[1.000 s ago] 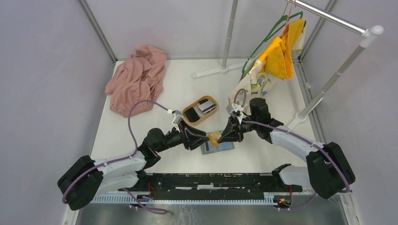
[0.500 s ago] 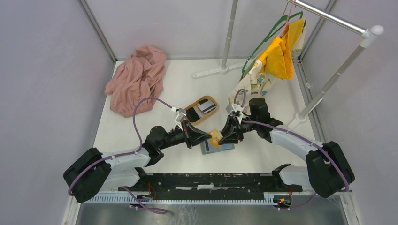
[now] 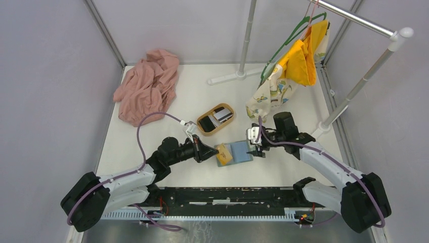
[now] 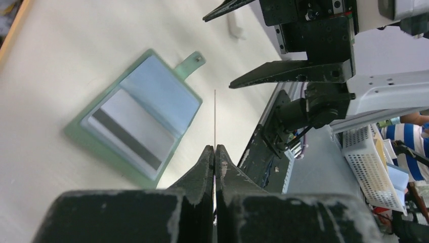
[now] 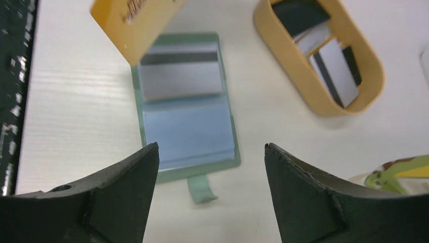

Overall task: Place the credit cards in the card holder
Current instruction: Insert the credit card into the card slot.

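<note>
The card holder point(image 3: 239, 151) lies open on the table, pale blue inside with a grey-green rim and tab point(image 5: 202, 190). A grey-white credit card point(image 5: 181, 71) with a black stripe sits in its left half. My left gripper point(image 3: 211, 151) is shut on a yellow card point(image 3: 223, 154), which hangs over the holder's left edge. In the left wrist view this card shows edge-on as a thin line point(image 4: 215, 116) rising from the closed jaws point(image 4: 214, 152). My right gripper point(image 5: 211, 152) is open and holds nothing, just right of the holder's tab.
An oval light-wood tray point(image 3: 228, 120) behind the holder holds black and grey-white cards point(image 5: 336, 71). A pink cloth point(image 3: 149, 83) lies at the back left. A clothes rack's base point(image 3: 238, 75) and a hanging yellow garment point(image 3: 298, 55) are at the back right.
My right gripper let go of the yellow card, opened and drew back to the right. My left gripper closed on the card and now holds it alone.
</note>
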Robot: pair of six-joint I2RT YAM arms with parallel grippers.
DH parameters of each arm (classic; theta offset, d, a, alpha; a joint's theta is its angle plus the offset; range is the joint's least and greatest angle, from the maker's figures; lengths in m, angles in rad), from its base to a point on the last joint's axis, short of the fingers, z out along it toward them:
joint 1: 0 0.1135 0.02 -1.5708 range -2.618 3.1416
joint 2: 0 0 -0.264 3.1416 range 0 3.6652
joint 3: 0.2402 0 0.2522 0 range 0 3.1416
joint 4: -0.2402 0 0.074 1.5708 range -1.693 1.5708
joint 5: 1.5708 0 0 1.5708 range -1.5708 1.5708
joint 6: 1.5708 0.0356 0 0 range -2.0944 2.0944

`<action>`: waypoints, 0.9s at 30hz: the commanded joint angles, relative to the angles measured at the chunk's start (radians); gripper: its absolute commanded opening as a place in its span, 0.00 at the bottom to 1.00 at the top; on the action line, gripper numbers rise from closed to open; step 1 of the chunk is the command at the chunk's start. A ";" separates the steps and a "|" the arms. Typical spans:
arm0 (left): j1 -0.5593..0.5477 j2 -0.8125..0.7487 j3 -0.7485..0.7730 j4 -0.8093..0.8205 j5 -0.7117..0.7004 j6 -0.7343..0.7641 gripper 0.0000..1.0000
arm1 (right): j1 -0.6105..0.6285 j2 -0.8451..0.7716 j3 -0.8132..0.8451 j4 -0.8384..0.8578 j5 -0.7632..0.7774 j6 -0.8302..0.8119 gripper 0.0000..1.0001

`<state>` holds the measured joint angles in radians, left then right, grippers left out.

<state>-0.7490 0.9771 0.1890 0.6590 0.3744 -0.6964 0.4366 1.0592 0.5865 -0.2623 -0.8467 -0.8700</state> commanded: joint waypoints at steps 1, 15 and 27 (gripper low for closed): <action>0.013 0.034 -0.008 -0.031 -0.050 -0.081 0.02 | -0.004 0.065 -0.022 0.067 0.199 -0.086 0.81; 0.065 0.322 0.010 0.240 0.073 -0.183 0.02 | 0.023 0.238 0.020 -0.077 0.228 -0.239 0.78; 0.150 0.595 0.003 0.609 0.203 -0.334 0.02 | 0.049 0.323 0.047 -0.098 0.294 -0.216 0.71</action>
<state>-0.6209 1.4963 0.1719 1.0328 0.5007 -0.9344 0.4778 1.3754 0.6056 -0.3496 -0.5797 -1.0714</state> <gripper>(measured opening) 0.031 0.712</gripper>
